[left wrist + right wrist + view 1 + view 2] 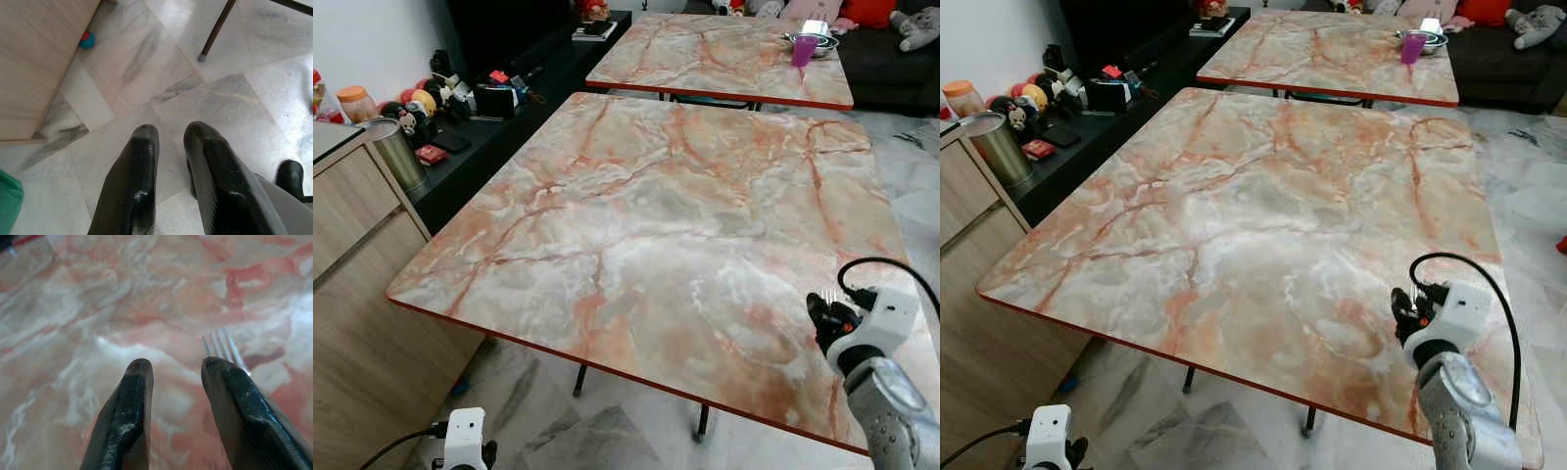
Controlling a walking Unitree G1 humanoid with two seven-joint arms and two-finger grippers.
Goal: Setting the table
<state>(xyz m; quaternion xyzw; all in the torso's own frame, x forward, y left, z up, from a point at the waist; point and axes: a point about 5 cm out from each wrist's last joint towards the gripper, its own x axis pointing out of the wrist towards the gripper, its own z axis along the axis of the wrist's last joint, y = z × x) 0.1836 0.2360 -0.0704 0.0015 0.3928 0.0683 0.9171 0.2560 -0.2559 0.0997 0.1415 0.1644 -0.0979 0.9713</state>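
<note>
A silver fork [222, 345] lies on the near marble table [656, 215] by its front right corner; just its tines show past one finger [244, 406]. My right gripper [173, 366] hovers low over that spot, open, with nothing between the fingers; the head views show it at the same corner [820, 311]. My left gripper [168, 132] hangs open below the table's front edge, over the floor. On the far table [724, 59] stand a purple cup [804, 50] and a metal bowl [815, 39].
A wooden cabinet [352, 225] with a steel canister [396, 152] stands at the left. Behind it runs a dark low shelf [480, 98] of small items. A table leg [215, 32] and a small ball [87, 40] are on the marble floor.
</note>
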